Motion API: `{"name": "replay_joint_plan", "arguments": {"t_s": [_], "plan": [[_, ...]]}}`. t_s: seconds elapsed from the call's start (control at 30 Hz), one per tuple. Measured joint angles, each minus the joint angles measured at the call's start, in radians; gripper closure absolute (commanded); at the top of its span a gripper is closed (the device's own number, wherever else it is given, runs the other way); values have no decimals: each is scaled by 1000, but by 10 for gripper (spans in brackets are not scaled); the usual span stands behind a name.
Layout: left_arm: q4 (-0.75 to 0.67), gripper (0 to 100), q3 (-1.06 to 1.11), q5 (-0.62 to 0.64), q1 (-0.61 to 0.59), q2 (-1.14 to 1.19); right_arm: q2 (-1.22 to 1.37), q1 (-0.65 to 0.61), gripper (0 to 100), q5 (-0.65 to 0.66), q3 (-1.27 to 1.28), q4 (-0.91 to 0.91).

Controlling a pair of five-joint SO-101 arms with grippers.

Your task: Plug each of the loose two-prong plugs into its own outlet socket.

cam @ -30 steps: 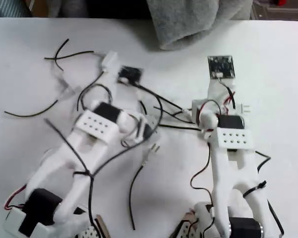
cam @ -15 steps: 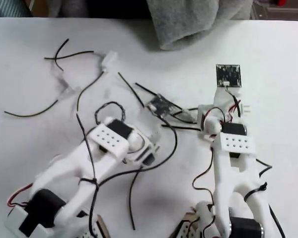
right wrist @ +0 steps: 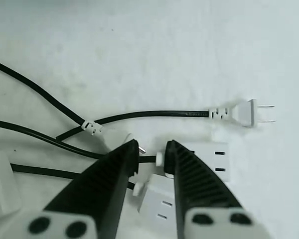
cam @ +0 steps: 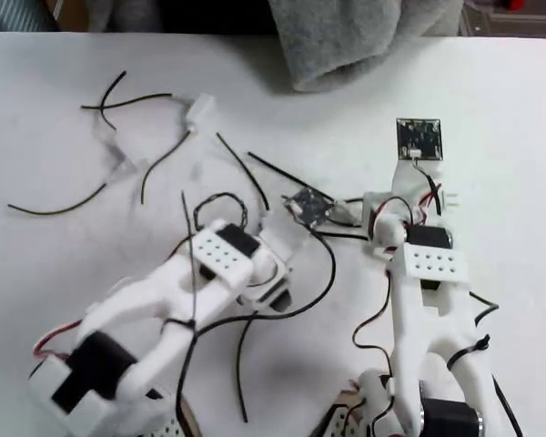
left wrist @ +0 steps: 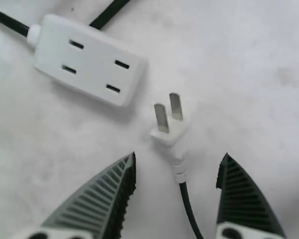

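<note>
The left end effector [left wrist: 178,159] is pulling back across the counter [left wrist: 254,55], fingers spread, and is now straddling a loose plug [left wrist: 167,130] lying just beside the outlet block [left wrist: 84,64], so it is probably lining up a grasp.

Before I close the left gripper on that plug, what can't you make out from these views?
- Left wrist view: the cord of the two-prong plug leaves the frame inside the open left gripper, so its far end is cut off.
- Right wrist view: the right gripper covers part of an outlet block; whether it grips it is unclear.
- High view: the left arm hides that plug.
</note>
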Motion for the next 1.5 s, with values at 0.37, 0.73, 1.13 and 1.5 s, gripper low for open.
{"name": "replay_joint_plan", "arguments": {"t_s": [0.37,0.73,1.13,1.5], "plan": [[71,736,-204,95,-14,216,0,0,904,0,0,0],[173,863,-321,103,26,322,0,-2,904,0,0,0],[307,912,-517,101,44,473,0,3,904,0,0,0],[308,976,-525,103,48,482,0,8,904,0,0,-3]]}}
